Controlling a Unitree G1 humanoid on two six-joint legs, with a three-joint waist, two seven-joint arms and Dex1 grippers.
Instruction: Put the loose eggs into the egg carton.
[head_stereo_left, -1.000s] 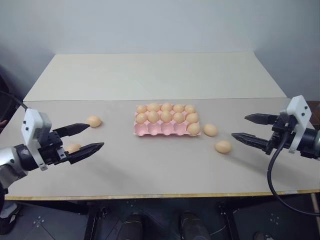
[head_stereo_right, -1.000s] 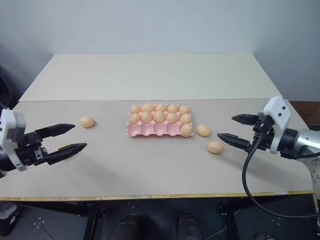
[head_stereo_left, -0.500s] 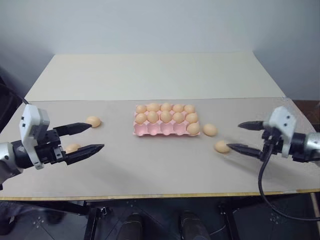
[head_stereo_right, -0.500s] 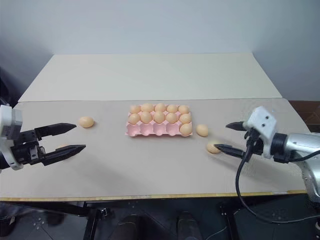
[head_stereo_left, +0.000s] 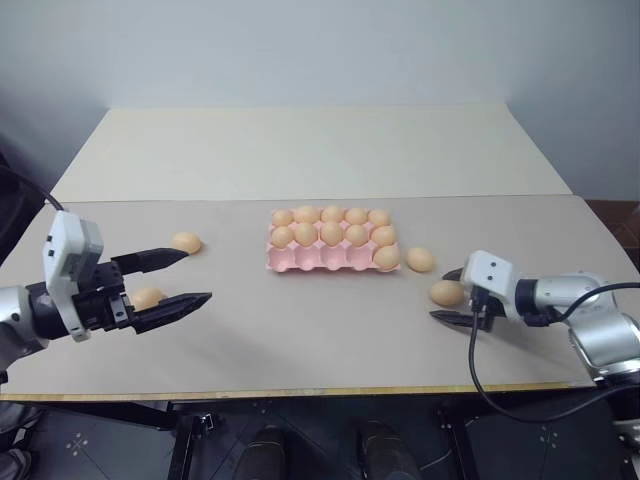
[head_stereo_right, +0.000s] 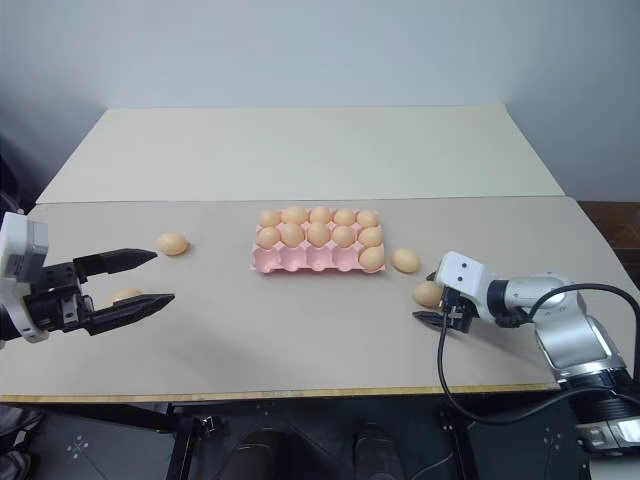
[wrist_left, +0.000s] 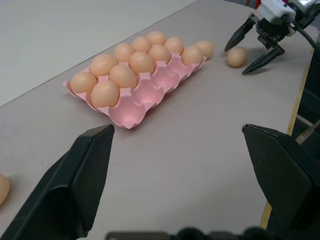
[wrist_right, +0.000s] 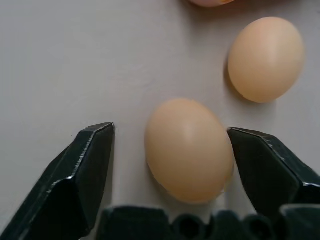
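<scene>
We bracket a loose egg (head_stereo_left: 446, 293) lying right of centre with our right gripper (head_stereo_left: 453, 296), fingers mostly open around it, one touching, not yet clamped. The egg carton (head_stereo_left: 332, 257) sits mid-frame, front cups free. Our left gripper (head_stereo_left: 178, 279) waits wide open, empty, lower left.

Pink rectangular egg carton (head_stereo_left: 330, 257) sits mid-tabletop, eleven cups filled; four smooth tan-orange loose eggs (head_stereo_left: 446, 293) lie beside it.

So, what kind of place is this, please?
Probably a robot test room rather than a kitchen: a plain pale table against a bare wall, holding just a pink egg carton and loose eggs, with cabled robot arms either side.
</scene>
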